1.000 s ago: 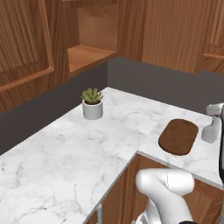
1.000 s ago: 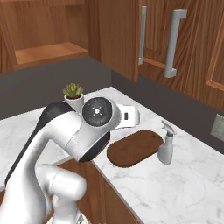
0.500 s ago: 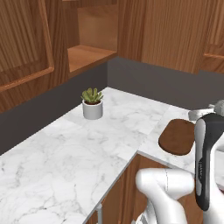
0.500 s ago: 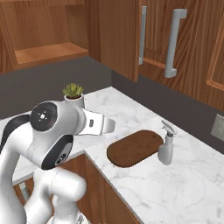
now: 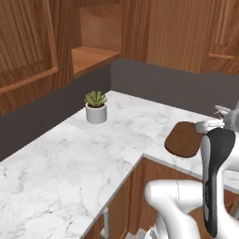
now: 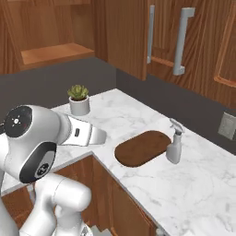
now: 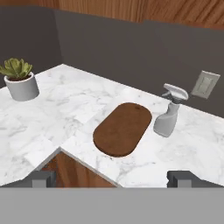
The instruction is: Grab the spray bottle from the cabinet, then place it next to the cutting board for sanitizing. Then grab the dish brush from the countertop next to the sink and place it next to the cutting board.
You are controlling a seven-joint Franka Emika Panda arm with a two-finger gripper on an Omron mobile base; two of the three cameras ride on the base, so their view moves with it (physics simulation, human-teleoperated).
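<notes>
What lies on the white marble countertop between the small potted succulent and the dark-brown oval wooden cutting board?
Nothing: between the potted succulent and the dark-brown oval cutting board, the hand view shows bare white marble countertop, and the right base view shows the same.

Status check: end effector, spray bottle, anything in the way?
End effector open, empty. Spray bottle upright on countertop beside cutting board. Potted plant well clear.

— Where's the spray bottle (image 7: 168, 118)?
— Upright on the countertop (image 7: 78, 105) I look over, just beside the cutting board (image 7: 123, 128).
— And the board?
— Dark-brown oval, lying flat near the counter's edge.
</notes>
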